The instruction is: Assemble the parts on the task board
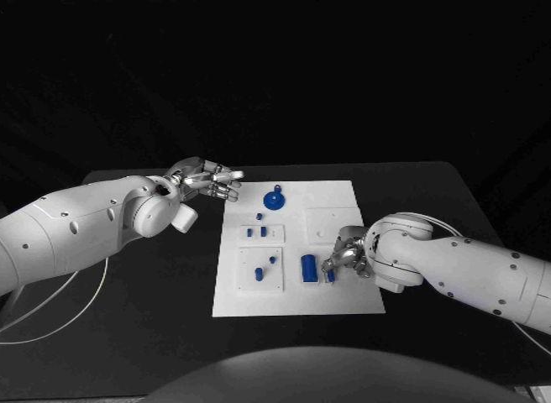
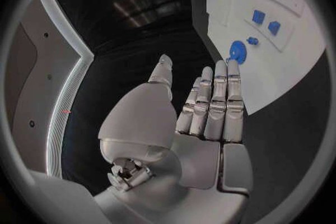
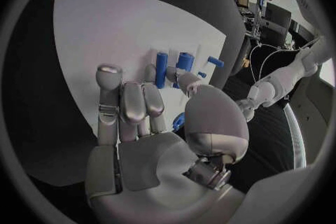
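Parts lie on the white task board (image 1: 348, 294) mid-table: we see a round blue disc (image 1: 275, 200) near its 12 o'clock end and a blue cylinder (image 1: 310, 268) toward 5 o'clock. Our left hand (image 1: 209, 180) hovers released, fingers straight, off the board's 10 o'clock corner. Our right hand (image 1: 347, 253) curls beside the cylinder; it grasps a smaller blue part.

The scene is dim, with a black surround. Light falls brightest on the white task board (image 1: 297, 248), which glares nearly blank. The arms shine softly. In both wrist views, straight edges bow towards the circular rim, and the far room looks soft and small.
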